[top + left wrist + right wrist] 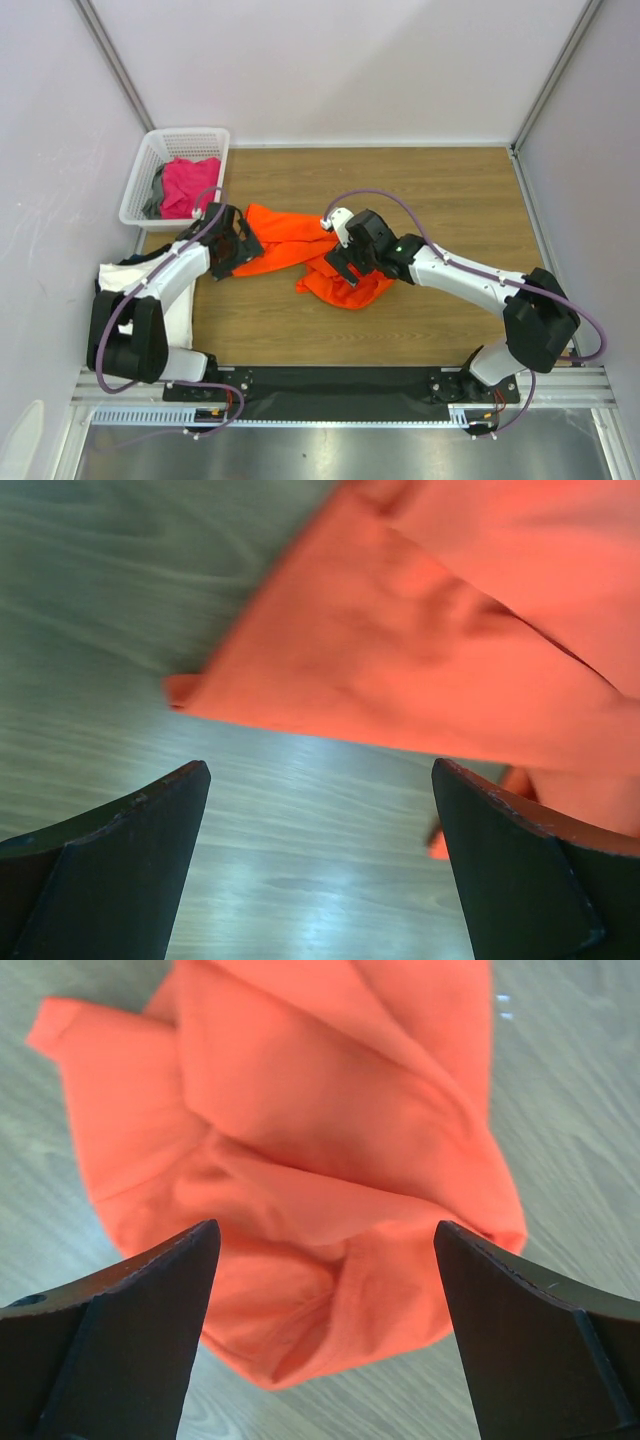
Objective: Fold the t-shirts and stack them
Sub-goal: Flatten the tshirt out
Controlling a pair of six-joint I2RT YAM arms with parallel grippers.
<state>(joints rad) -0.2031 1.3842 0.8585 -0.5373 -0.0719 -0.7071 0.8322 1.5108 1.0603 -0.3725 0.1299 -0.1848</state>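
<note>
A bright orange t-shirt point(290, 250) lies crumpled in the middle of a wooden table point(450, 200), not yet spread flat. It stretches as a twisted band from upper left to lower right, and its lower right end is bunched into a heap of folds.

The left gripper point(238, 245) is at the shirt's left end. In its wrist view the fingers are spread wide with nothing between them, and a straight edge of orange cloth lies just ahead of them on the bare wood.

The right gripper point(347, 263) hangs over the bunched end. Its fingers are also spread and empty, with the heap directly below.

Judging from this, the step in hand is opening out the orange shirt before any fold is made, so this shirt is at an early stage. The next move likely calls for each gripper to pinch an edge or corner at its own end, then for both to draw apart until the cloth lies flat.

The left arm is bent sharply at the elbow, and its forearm crosses above a white t-shirt point(125, 275) lying at the table's left edge. The right arm reaches long and low toward the centre.

At the far left corner a white lattice basket point(140, 185) holds a magenta-pink t-shirt point(190, 185) and a grey t-shirt point(158, 195).
</note>
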